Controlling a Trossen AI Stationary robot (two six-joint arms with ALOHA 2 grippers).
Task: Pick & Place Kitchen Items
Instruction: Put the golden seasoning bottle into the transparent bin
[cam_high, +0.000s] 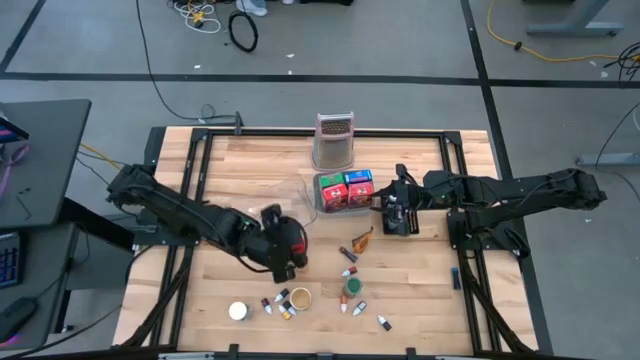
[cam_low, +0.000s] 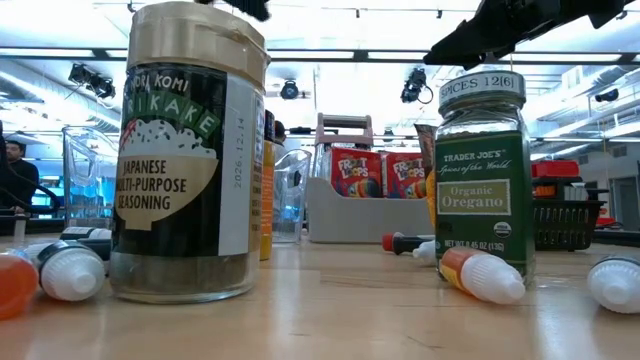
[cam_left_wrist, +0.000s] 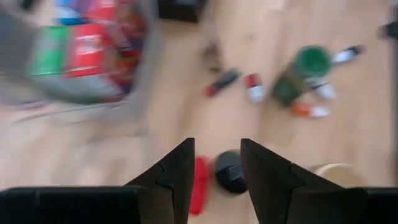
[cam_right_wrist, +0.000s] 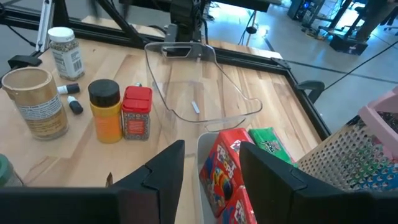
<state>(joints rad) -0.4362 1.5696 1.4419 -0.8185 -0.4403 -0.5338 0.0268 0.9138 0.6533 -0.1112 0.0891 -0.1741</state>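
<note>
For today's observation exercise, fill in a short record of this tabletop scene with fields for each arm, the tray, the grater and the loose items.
left gripper: over the table's middle left, above a red-capped and a black-capped bottle; jaws apart, nothing gripped
right gripper: beside the grey tray, jaws apart over its red cereal box
grey tray: holds red, blue and green boxes
grater: upright behind the tray
loose items: oregano jar, furikake jar and small tubes near the front edge

Kitchen items (cam_high: 300, 298) scattered near table's front edge.
</note>
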